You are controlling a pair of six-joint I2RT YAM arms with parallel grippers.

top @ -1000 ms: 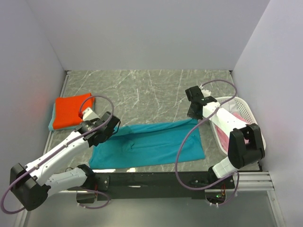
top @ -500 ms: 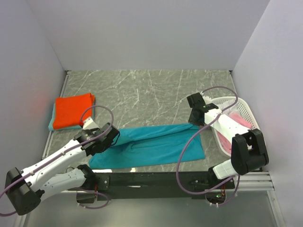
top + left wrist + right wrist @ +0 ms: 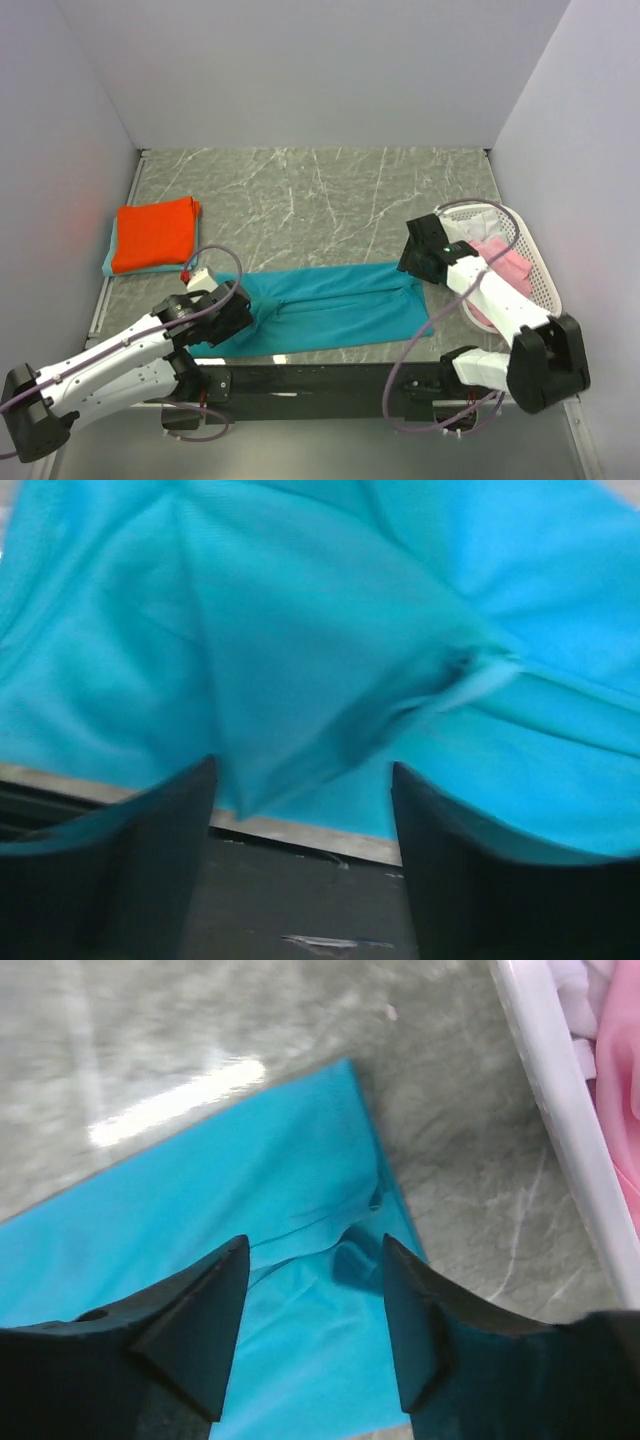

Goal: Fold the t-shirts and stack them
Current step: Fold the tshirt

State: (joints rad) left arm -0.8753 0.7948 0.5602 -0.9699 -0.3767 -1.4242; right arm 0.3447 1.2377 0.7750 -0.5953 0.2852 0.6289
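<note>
A teal-blue t-shirt (image 3: 330,308) lies folded into a long strip across the near part of the table. My left gripper (image 3: 232,312) stands open over the shirt's left end, its dark fingers (image 3: 160,840) apart with the cloth's edge (image 3: 330,680) just beyond them. My right gripper (image 3: 418,268) is open above the shirt's right end (image 3: 300,1260), nothing between its fingers (image 3: 200,1310). An orange-red t-shirt (image 3: 153,232) lies folded on a light teal one (image 3: 108,258) at the left. A pink t-shirt (image 3: 497,262) and white cloth (image 3: 478,224) sit in the basket.
A white mesh basket (image 3: 541,272) stands at the right wall beside my right arm; its rim (image 3: 545,1090) shows in the right wrist view. The table's dark front rail (image 3: 320,378) runs just below the teal-blue shirt. Grey walls close in left, right and behind.
Both grippers drew the shirt's far edge toward the near edge, folding it narrower, then went from shut to open and let the cloth go.
</note>
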